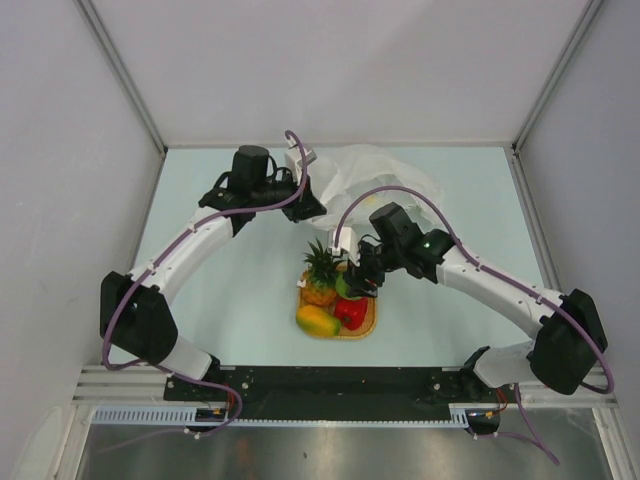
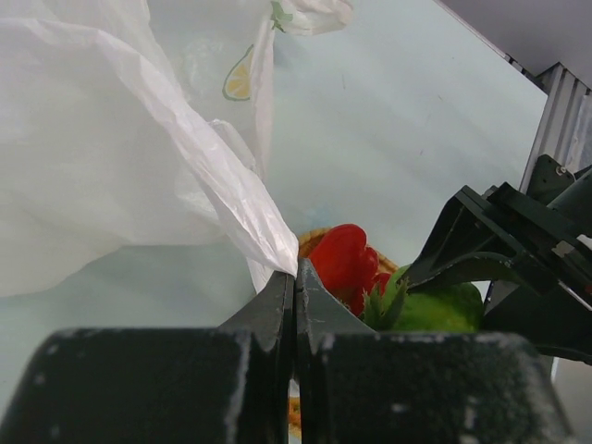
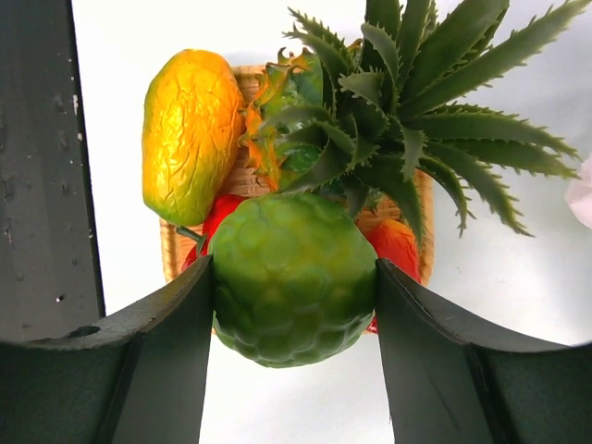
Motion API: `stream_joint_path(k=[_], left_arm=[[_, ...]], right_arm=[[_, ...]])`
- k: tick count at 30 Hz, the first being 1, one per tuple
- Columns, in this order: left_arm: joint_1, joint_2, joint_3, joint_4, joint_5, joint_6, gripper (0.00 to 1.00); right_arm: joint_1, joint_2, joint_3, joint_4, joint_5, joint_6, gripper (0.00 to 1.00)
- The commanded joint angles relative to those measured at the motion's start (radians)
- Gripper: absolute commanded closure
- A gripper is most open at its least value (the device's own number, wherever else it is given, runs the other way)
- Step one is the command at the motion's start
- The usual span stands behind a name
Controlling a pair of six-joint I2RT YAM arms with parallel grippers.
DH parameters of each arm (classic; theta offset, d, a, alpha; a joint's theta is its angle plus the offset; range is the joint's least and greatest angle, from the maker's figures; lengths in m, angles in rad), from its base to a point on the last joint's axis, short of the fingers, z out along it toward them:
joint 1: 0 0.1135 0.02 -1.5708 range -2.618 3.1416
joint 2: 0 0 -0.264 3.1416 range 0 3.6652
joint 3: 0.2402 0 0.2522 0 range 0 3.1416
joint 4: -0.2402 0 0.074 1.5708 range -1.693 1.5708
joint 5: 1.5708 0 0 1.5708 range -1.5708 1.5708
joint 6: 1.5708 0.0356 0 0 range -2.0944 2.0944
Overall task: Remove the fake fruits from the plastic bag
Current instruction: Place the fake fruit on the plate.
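My right gripper (image 3: 294,277) is shut on a bumpy green fruit (image 3: 291,277) and holds it just above the woven mat (image 1: 365,322). On the mat lie the pineapple (image 1: 320,280), the yellow-green mango (image 1: 317,320) and the red pepper (image 1: 350,312); all three also show in the right wrist view, pineapple crown (image 3: 416,102), mango (image 3: 190,134). My left gripper (image 2: 295,277) is shut on an edge of the white plastic bag (image 2: 102,139), which lies crumpled behind the mat (image 1: 375,175). The red pepper (image 2: 344,261) and green fruit (image 2: 442,310) show past its fingers.
The table has a pale blue-green top (image 1: 220,310) enclosed by white walls at the left, back and right. The two arms arch over the middle, left arm (image 1: 200,245), right arm (image 1: 490,285). A metal rail (image 1: 330,385) runs along the near edge.
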Motion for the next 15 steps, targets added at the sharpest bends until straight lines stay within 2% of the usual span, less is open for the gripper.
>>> stream_joint_path(k=[1,15], left_arm=[[0.002,-0.039,-0.007,0.007,-0.011,0.027,1.0],[0.003,-0.037,-0.006,-0.006,-0.02,0.035,1.0]], right_arm=[[0.006,0.025,0.004,0.039,0.032,-0.013,0.72],[-0.007,0.088,0.001,0.073,0.061,-0.062,0.7]])
